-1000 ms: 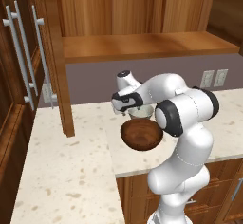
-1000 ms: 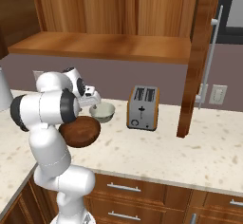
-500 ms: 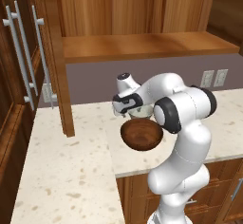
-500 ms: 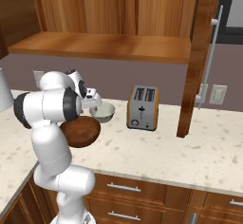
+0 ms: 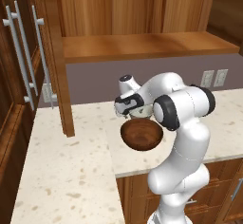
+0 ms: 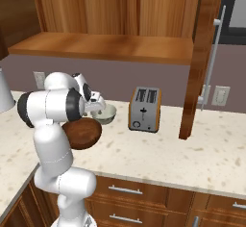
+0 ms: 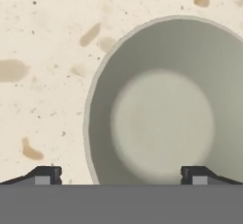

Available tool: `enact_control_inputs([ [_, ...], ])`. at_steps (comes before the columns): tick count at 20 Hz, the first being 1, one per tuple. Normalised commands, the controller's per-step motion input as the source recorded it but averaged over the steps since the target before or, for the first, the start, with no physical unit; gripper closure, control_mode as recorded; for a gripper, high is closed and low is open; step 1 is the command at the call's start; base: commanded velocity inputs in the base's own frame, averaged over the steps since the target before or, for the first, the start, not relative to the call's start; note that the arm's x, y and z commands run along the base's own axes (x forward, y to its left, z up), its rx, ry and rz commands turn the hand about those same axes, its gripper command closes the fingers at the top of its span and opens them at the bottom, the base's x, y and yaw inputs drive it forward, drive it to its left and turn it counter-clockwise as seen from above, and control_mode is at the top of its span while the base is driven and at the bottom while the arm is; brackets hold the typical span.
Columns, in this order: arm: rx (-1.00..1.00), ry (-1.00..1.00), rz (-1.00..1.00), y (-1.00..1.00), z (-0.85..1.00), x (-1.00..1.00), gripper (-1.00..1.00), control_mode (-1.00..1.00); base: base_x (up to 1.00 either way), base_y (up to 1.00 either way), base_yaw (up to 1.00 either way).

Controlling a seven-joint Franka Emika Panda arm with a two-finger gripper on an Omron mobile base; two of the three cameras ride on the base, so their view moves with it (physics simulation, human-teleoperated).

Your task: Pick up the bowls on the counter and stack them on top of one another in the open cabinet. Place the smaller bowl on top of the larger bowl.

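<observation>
The smaller bowl (image 7: 163, 118) sits on the counter (image 7: 42, 76), centre-right of the hand view, directly ahead of us. Our 2 fingers (image 7: 47, 174) stand spread, grasping nothing, its left rim between them. The larger bowl (image 5: 141, 134) rests just beside it.

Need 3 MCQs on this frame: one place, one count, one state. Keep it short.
1. Where is the small pale grey-green bowl?
A) on the cabinet shelf B) on the beige speckled counter C) inside the wooden bowl
2. How many slots does the silver toaster have?
A) one B) two C) four
3. The gripper is:
A) open B) shut on the pale bowl C) shut on the toaster

1 B: speckled stone surrounds its rim.
2 B: two dark slots on top.
3 A: fingertips stand wide apart over the bowl, touching nothing.
</observation>
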Motion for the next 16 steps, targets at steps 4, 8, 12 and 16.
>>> enact_control_inputs([
  [4, 0.0, 0.0, -0.02, -0.03, -0.16, 0.01, -1.0, -1.0, 0.0, 0.0, 0.0],
  [8, 0.0, 0.0, -0.01, 0.0, -0.11, 0.01, 1.0, -1.0, 0.0, 0.0, 0.0],
  [12, 0.0, 0.0, 0.0, -0.03, -0.01, 0.0, 1.0, -1.0, 0.0, 0.0, 0.0],
  [16, 0.02, -0.01, 0.0, -0.02, 0.0, 0.0, 1.0, -1.0, 0.0, 0.0, 0.0],
])
